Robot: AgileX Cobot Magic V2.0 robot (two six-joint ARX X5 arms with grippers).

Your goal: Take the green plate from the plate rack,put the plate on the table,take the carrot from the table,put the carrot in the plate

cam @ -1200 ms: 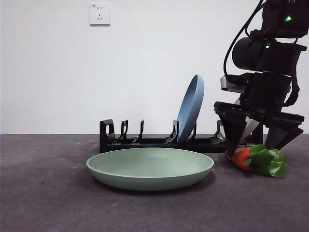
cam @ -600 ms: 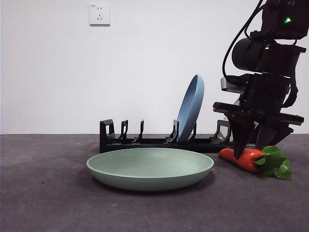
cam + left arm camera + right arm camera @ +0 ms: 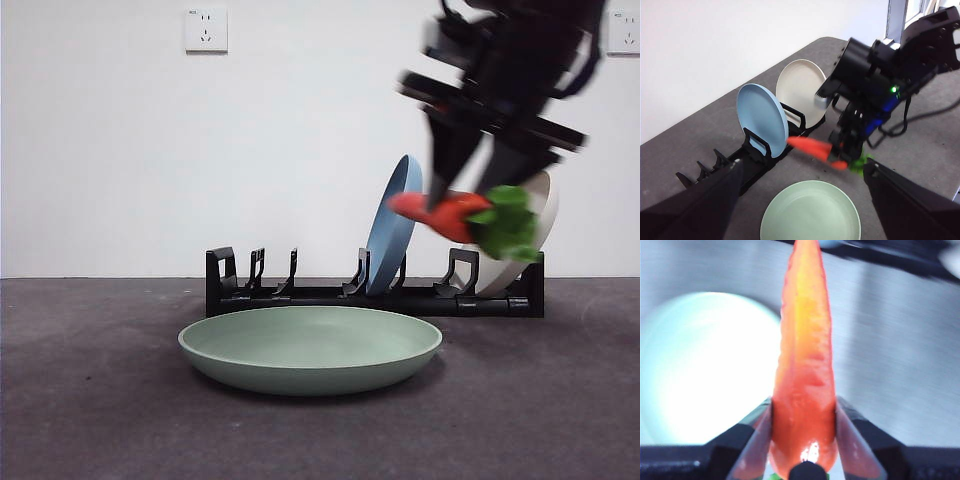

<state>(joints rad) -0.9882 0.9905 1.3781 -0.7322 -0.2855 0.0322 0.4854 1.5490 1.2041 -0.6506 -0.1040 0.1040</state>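
The green plate lies flat on the dark grey table, in front of the black plate rack. My right gripper is shut on the carrot and holds it in the air above the rack's right end, up and to the right of the plate. The carrot's tip points left and its green leaves hang to the right. In the right wrist view the carrot sits between the two jaws, with the plate below. My left gripper hovers open high above the plate.
A blue plate and a beige plate stand upright in the rack's right half; its left slots hold nothing. A white wall stands close behind the rack.
My right gripper closed on the carrot as it lay on the table and has lifted it up and a little left. The beige plate behind it now shows.
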